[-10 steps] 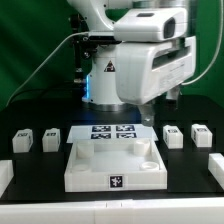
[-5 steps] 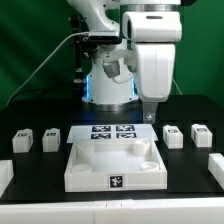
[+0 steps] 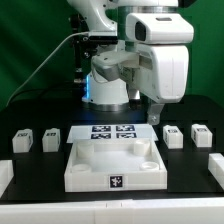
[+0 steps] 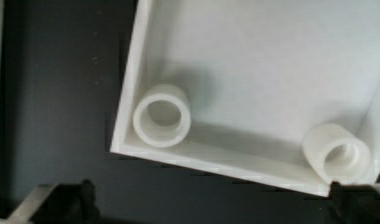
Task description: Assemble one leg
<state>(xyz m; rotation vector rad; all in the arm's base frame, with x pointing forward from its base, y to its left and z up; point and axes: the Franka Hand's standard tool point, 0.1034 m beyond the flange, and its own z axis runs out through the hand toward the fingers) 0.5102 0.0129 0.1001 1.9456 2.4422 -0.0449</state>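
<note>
Several legs, small white blocks with square tags, lie on the black table in the exterior view: two at the left and two at the right. My gripper hangs above the table behind the right pair, touching none of them. In the wrist view the gripper is open and empty, with one dark fingertip at each side. No leg shows in the wrist view.
The large white walled tray-like piece sits at the front middle. The wrist view shows its corner with two round sockets. The marker board lies behind it. White parts touch both edges of the exterior view.
The hand has turned about its wrist and shifted toward the exterior view's left, a little lower. The parts on the table have not moved.
</note>
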